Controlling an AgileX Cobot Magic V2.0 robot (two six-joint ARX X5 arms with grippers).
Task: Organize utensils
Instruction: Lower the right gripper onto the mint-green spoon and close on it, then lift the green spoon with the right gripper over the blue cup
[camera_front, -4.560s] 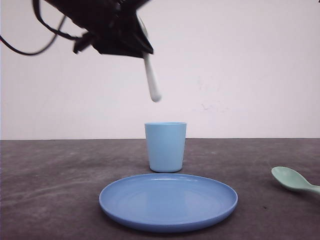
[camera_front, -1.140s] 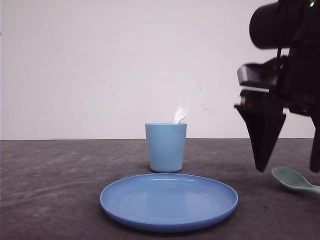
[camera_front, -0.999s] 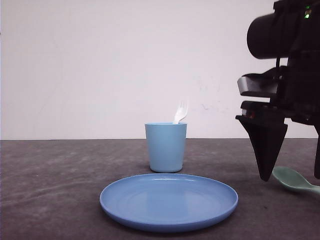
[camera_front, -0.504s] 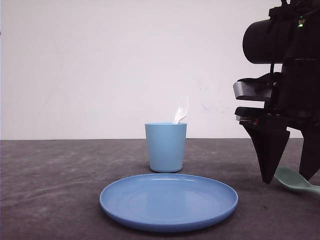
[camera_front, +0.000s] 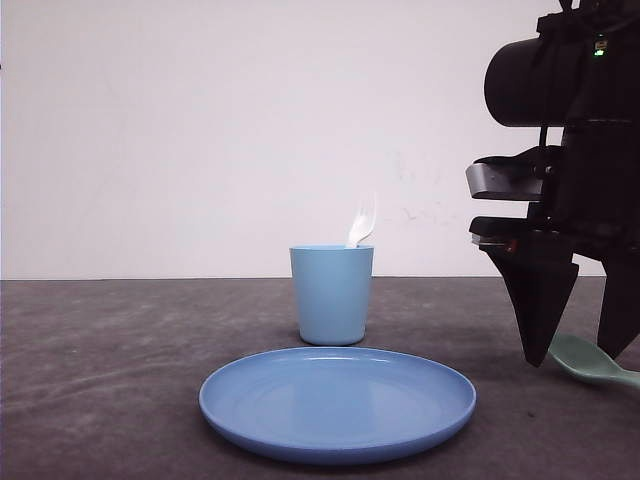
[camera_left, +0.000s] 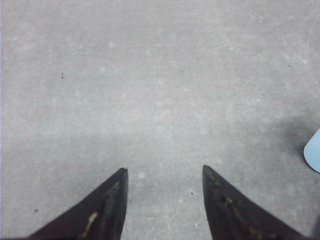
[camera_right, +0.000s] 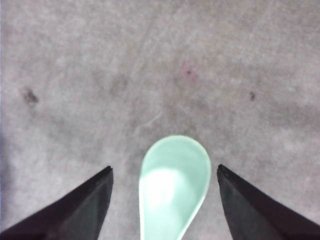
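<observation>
The white fork (camera_front: 362, 222) stands in the light blue cup (camera_front: 331, 295), its tines poking above the rim. On the table at the far right lies the mint-green spoon (camera_front: 592, 363). My right gripper (camera_front: 575, 358) is down over it, open, one finger on each side of the bowl. In the right wrist view the spoon's bowl (camera_right: 175, 182) sits between the spread fingers of the right gripper (camera_right: 164, 168), with a gap on both sides. My left gripper (camera_left: 164, 169) is open over bare table and holds nothing.
A round blue plate (camera_front: 337, 425) lies in front of the cup near the table's front edge. A pale blue edge (camera_left: 314, 150) shows beside the left gripper. The tabletop (camera_front: 120, 360) is dark grey, and a white wall stands behind it.
The fork, earlier held up by the left gripper, now stands in the cup. The right gripper has come down and shifted left, straddling the spoon.
</observation>
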